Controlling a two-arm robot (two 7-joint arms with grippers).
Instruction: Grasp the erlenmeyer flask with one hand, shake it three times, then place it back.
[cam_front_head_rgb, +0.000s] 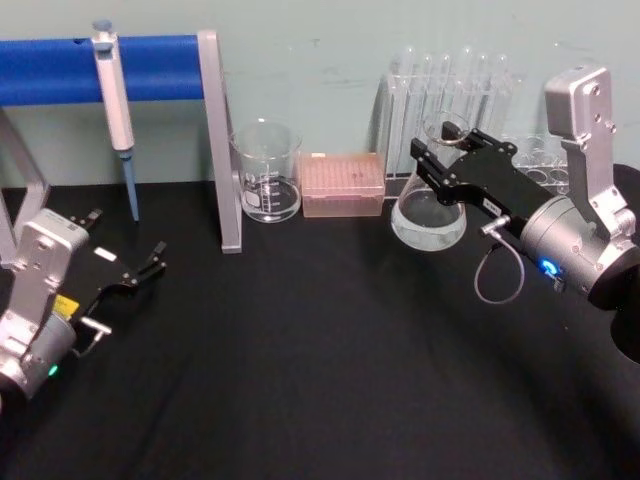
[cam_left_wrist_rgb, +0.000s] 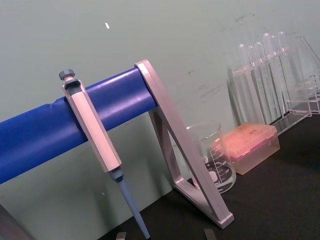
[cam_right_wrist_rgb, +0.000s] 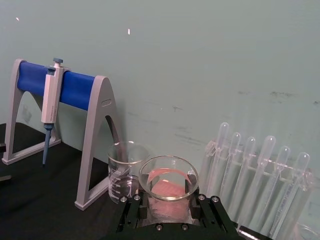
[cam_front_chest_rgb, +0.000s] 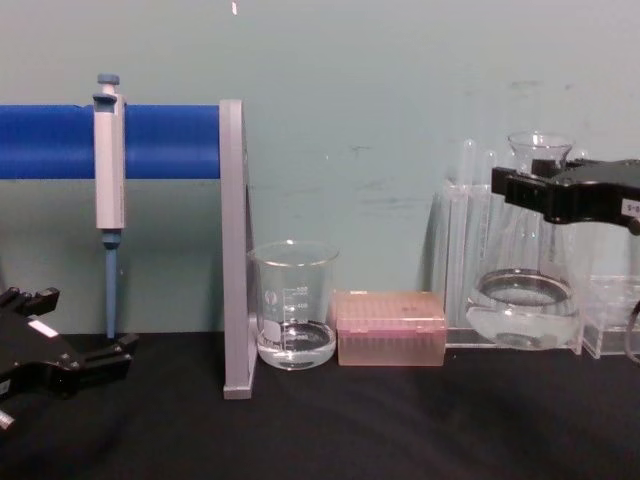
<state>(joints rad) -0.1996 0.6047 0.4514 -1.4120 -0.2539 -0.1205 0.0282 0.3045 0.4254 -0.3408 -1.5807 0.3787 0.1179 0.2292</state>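
**Erlenmeyer flask: handling.** The erlenmeyer flask (cam_front_head_rgb: 428, 215) is thin clear glass and should be treated as fragile and slippery. The shallow pool of clear liquid in its wide base puts the weight low. The load is judged light, but it will slosh when shaken. The correct hold is at the narrow neck, just under the flared rim, which acts as a stop against slipping downward.

**Appearance.** The body is conical, tapering from a round base to a short neck with an open mouth. Liquid covers only the bottom of the cone.

**Position.** The flask is upright at the right rear of the black worktop (cam_front_head_rgb: 320, 380), directly in front of the test tube rack (cam_front_head_rgb: 450, 80). In the chest view its base appears to sit just above the worktop surface, though contact cannot be ruled out.

**Right gripper.** The right gripper (cam_front_head_rgb: 440, 145) reaches in from the right, and its jaws are closed on the flask neck, one on each side.

**Left gripper.** The left gripper (cam_front_head_rgb: 150, 262) is parked low at the left, with its jaws parted and holding nothing.

**Surroundings.** A pink tip box (cam_front_head_rgb: 343, 185) sits just left of the flask. Further left is a glass beaker (cam_front_head_rgb: 268, 175), which stands beside the blue stand (cam_front_head_rgb: 150, 65) carrying a pipette (cam_front_head_rgb: 115, 100). Shaking calls for clearance from the rack behind.
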